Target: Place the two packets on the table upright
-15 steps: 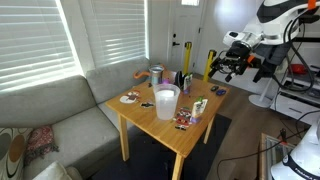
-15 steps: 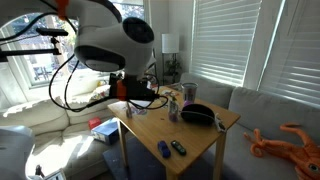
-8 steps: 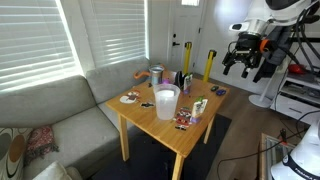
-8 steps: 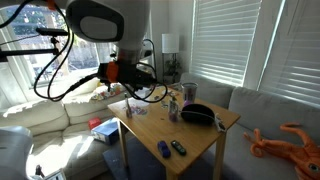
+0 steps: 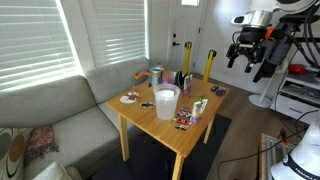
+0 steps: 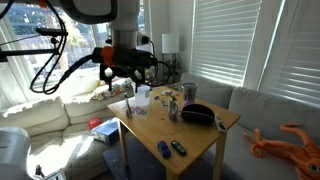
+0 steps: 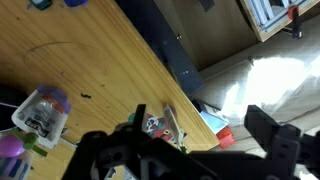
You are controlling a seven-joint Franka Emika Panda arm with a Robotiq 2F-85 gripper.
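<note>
Translucent cup (image 5: pixel 166 102) stands mid-table (image 5: pixel 145 116). At its 5 o'clock, one packet (image 5: pixel 182 121) lies flat by the table edge. The second packet (image 5: pixel 199 108) sits at 2 o'clock from that, pose unclear. Far out at 2 o'clock, well off the table, the gripper (image 5: pixel 249 66) hangs high, fingers spread, empty.

Bright daylight through the window blinds (image 5: pixel 40 45) blows out highlights; the dark wrist view foreground is blurred.
</note>
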